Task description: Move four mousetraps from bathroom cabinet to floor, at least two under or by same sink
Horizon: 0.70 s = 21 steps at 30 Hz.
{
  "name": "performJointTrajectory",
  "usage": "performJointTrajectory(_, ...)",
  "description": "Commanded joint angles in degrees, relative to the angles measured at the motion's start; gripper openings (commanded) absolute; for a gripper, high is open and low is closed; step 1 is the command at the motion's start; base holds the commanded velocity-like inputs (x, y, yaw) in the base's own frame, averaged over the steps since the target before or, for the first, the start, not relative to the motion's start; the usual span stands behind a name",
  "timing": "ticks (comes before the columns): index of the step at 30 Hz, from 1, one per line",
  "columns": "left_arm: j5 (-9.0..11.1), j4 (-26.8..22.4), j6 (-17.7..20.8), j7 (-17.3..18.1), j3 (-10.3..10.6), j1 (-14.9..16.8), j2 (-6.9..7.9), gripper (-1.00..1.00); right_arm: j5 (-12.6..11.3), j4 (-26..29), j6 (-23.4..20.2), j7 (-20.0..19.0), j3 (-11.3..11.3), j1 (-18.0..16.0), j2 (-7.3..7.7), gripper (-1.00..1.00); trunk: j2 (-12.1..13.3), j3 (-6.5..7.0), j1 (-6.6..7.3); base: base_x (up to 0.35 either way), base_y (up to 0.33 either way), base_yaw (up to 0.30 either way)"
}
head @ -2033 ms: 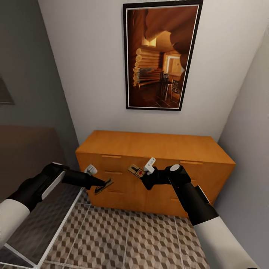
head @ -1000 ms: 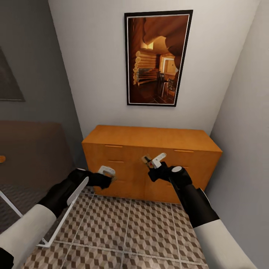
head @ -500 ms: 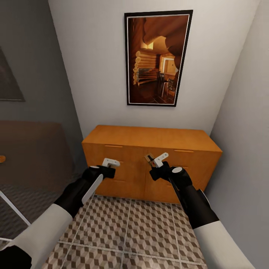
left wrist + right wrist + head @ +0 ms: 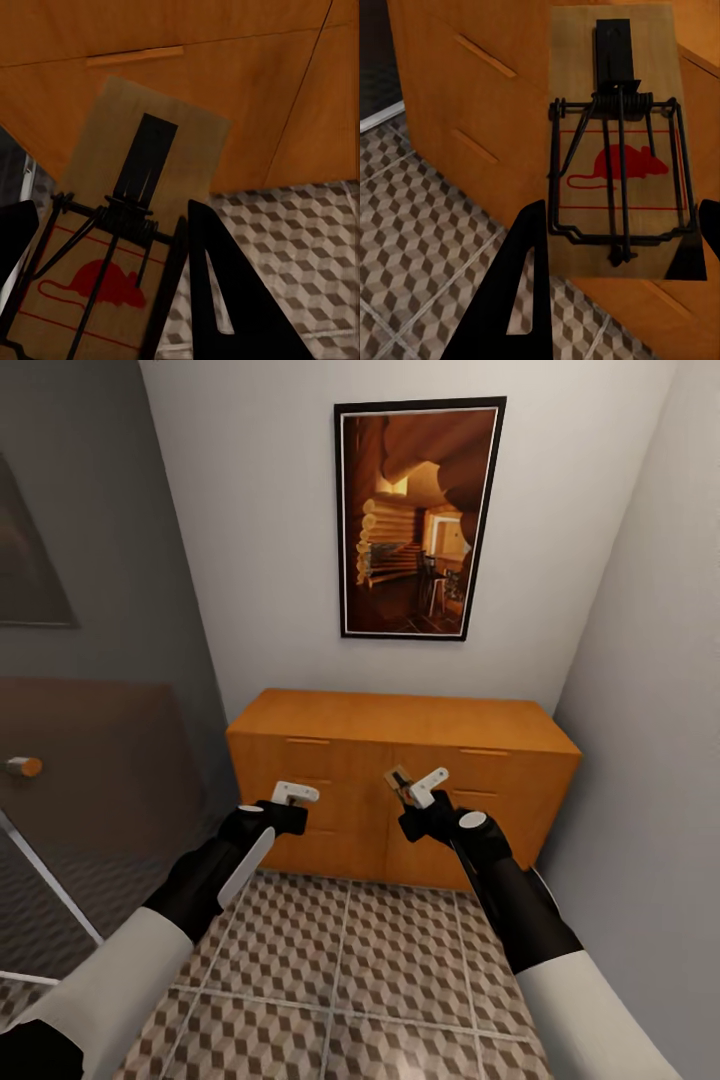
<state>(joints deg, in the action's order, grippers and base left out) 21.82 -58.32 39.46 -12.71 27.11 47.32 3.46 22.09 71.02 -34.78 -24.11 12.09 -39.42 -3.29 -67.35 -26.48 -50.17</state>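
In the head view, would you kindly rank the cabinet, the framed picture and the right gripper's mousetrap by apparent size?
1. cabinet, largest.
2. framed picture, clearly smaller in area, though farther from the camera.
3. mousetrap in the right gripper, by far the smallest.

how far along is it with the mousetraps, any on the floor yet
None on the tiled floor that I can see. Done so far: two are picked up. The left gripper holds one mousetrap and the right gripper holds another mousetrap, both in front of the orange cabinet, whose drawers look closed. Left: set these two down by the sink, then fetch and place two more.
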Motion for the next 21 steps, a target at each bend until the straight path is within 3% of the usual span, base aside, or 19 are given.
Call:
performJointTrajectory(1,0.6,-0.1,0.2,-0.5,0.2,0.1,0.03,-1.00,0.5,0.0,0.4,-0.6,0.0,0.0,0.00,-1.00,0.0,-0.07,0.03,-0.254,0.000,0.000)
performJointTrajectory(13,1.0,0.1,0.2,-0.3,0.2,0.0,-0.15,-1.00,0.5,-0.2,1.6,-0.7,0.0,0.7,-0.03,-1.00,0.0,-0.07,0.03,-0.042,0.000,0.000)
performJointTrajectory(14,7.8,0.2,0.0,-0.2,0.3,0.0,-0.09,-1.00,0.6,-0.8,1.6,-0.7,0.0,1.0,-0.05,-1.00,0.0,-0.07,0.03,0.000,0.000,0.000)
performJointTrajectory(16,9.1,0.2,0.0,-0.2,0.3,0.0,-0.06,-1.00,0.6,-0.8,1.6,-0.7,0.0,1.0,-0.05,-1.00,0.0,-0.07,0.03,0.000,0.000,0.000)
performJointTrajectory(17,10.5,6.6,-0.6,-0.3,0.4,0.0,-1.15,-1.00,0.5,-6.2,1.6,-0.7,0.0,1.9,0.10,-1.00,0.0,-0.07,0.03,0.000,0.000,0.000)
performJointTrajectory(21,10.4,10.4,-1.2,-0.3,0.5,0.0,-3.31,-1.00,0.5,-11.5,1.6,-0.6,-0.1,2.2,0.45,-1.00,0.0,-0.07,0.03,0.000,0.000,0.000)
